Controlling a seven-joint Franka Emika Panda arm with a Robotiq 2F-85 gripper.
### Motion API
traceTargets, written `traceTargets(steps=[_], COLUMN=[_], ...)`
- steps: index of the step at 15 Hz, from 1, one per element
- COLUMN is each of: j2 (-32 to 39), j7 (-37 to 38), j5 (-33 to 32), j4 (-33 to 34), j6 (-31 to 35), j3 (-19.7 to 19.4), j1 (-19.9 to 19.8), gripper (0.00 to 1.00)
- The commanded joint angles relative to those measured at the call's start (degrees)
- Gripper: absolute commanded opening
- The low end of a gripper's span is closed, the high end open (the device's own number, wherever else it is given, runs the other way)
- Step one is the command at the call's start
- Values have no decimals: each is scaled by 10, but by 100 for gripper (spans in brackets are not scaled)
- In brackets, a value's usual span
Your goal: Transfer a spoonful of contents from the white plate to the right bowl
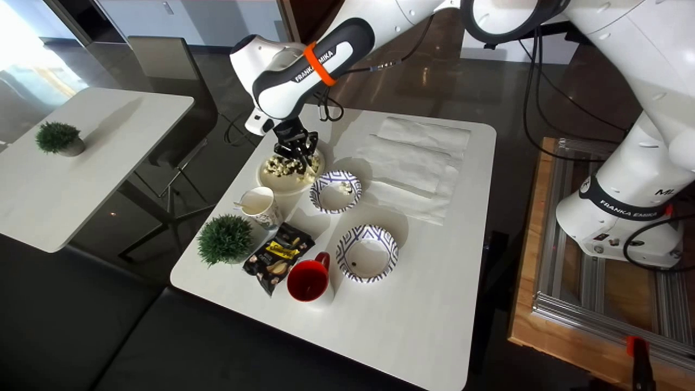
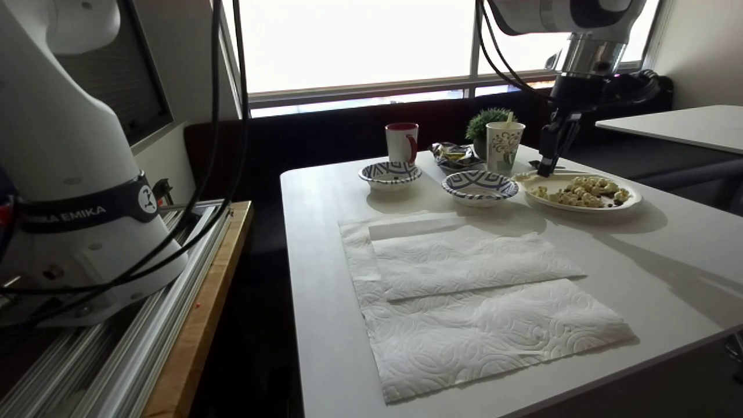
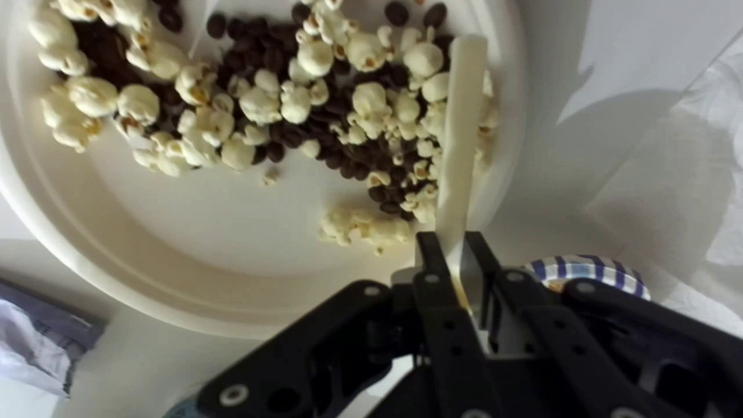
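Note:
My gripper [image 3: 451, 239] is shut on a pale spoon [image 3: 462, 128], whose flat handle runs up between the fingers in the wrist view. The spoon's scoop end is hidden. Below lies the white plate [image 3: 220, 223], holding the contents, popcorn [image 3: 258, 104] mixed with dark brown bits [image 3: 354, 159]. In an exterior view the fingertips hang low over the plate's edge [image 2: 634, 202]. Two blue-patterned bowls stand beyond it. The nearer bowl [image 1: 332, 202] holds a little popcorn [image 1: 346, 188]; the farther bowl [image 1: 366, 259] has a dark speck. I cannot tell which is the right bowl.
A paper cup [image 1: 263, 209] with a pale stick stands close to the plate. Near it are a potted plant [image 1: 225, 239], a black snack bag [image 1: 279, 255] and a red-lined mug [image 1: 309, 282]. Paper towels [image 1: 415, 160] lie flat beside the bowls.

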Motion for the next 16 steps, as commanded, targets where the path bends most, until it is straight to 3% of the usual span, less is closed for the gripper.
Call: traceTargets(steps=[1,6,12,16], j2=[-97,-163,-200,-223], j7=[-55,-120,-237,-263], j5=[42,73,140,151], j4=[-132,-224,-298,-350], j6=[35,54,148,227], j3=[-31,-41,-33,-44], j1=[7,7,-11,0], gripper=[3,3,3,3])
